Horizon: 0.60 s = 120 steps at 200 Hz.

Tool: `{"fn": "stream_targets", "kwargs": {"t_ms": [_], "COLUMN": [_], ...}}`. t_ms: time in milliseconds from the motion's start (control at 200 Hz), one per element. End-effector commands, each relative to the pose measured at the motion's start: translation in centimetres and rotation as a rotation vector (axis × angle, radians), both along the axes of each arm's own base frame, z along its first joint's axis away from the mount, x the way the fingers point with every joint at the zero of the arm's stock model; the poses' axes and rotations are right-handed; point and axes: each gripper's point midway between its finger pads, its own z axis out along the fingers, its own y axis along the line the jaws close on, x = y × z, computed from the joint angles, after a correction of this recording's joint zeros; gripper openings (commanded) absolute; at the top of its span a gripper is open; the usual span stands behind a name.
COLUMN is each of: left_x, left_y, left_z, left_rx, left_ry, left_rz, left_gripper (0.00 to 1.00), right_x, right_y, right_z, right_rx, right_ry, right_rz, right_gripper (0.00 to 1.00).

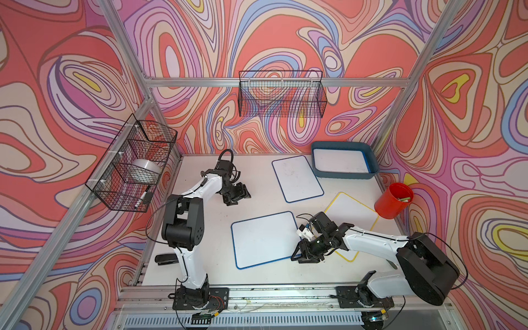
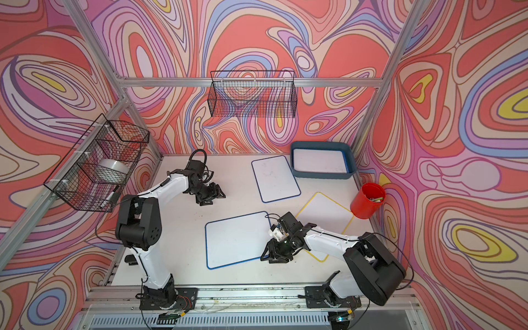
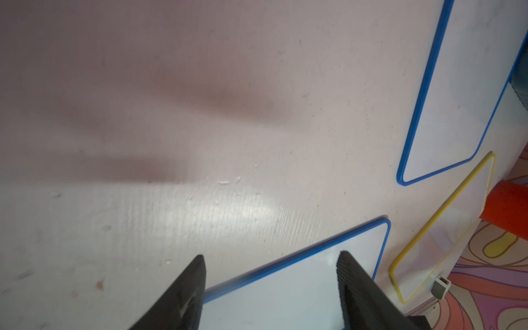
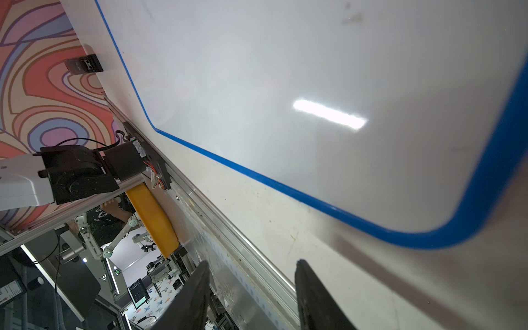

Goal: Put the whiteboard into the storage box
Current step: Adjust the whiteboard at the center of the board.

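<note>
one whiteboard (image 1: 340,161) inside storage box (image 1: 343,175), blue-edged whiteboard (image 1: 263,240) beside right jaws

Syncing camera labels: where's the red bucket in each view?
Both top views: red bucket at the right edge of the table.
Left wrist: red bucket cut off at the frame edge.
Right wrist: not in it.
Shared landmark: yellow-edged whiteboard beside it, in all but the right wrist.

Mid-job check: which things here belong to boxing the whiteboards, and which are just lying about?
Job: storage box, boxed whiteboard, near blue-framed whiteboard, far blue-framed whiteboard, yellow-framed whiteboard.
Lying about: red bucket, side wire basket holding a tape roll, back wire basket.
</note>
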Motion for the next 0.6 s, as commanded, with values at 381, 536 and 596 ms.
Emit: {"fn": "stream_targets", "kwargs": {"t_ms": [381,536,596], "left_x": [-7.5,-12.2,-14.1], "left_y": [0.3,0.9,1.0], "left_z": [-5.9,-6.2,-6.1], "left_rx": [0.028,0.043,0.047], "left_ry": [0.168,0.204,0.213], "left_rz": [-0.004,0.014,0.021], "left_gripper": [0.68,0.68,0.68], "right_x": [6.7,9.6,10.8], "right_y": [2.1,4.3,5.1], "right_z": [-3.3,-4.0,-4.5], "right_rx": [-0.087,-0.072,-0.072], "right_ry": [-0.147,-0.169,-0.163], "right_rz": [-0.096,-0.108,-0.117], "right_gripper": [0.51,0.51,0.51]}}
